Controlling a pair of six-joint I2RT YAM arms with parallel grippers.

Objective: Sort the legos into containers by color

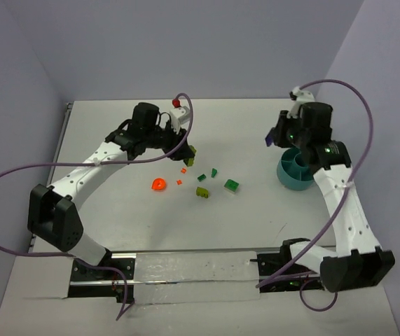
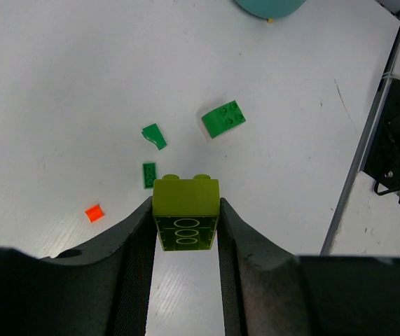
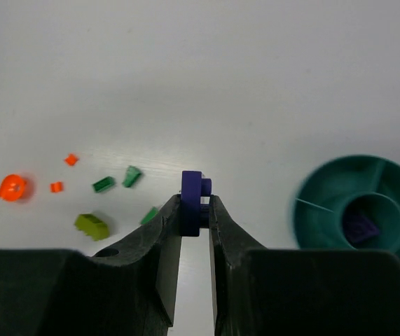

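Desk (image 1: 242, 133): white, carries all items.

R arm is seen at the 3 o'clock side of top view, L arm at the 9 o'clock side.

Bowl (image 1: 294, 175): teal, round, split by thin walls into outer sectors around a centre well. It stands beside the R arm. One purple bit (image 3: 361, 227) is seen in the centre well; contents of the outer sectors can't be told.

R hand (image 3: 195, 203): fingers clamped on a purple lego (image 3: 191, 199), held upright and edge-on to the wrist cam, raised off the desk. Key relation: the bowl (image 3: 312, 203) lies at approx 3–4 o'clock from this hand in the wrist view and at 5 o'clock in top view, near but not under it. R arm is judged much the nearer to the bowl, so a short shift over the centre well seems to be what's needed before release.

L hand (image 2: 185, 206): fingers clamped on a lime lego (image 2: 185, 224), gripped across its width, studs at the far end, clear of the desk. The bowl edge (image 2: 270, 5) shows at 12 o'clock, well apart. Target sector for lime can't be told.

Loose on the desk, between the hands:
- Green brick (image 1: 232, 185)
- Second lime piece (image 1: 202, 192)
- Orange round piece (image 1: 157, 185)
- Two small dk-green bits (image 1: 214, 171)
- Two tiny orange bits (image 1: 183, 170)

Sorting is judged at an early-to-mid stage, since most pieces are not yet binned.
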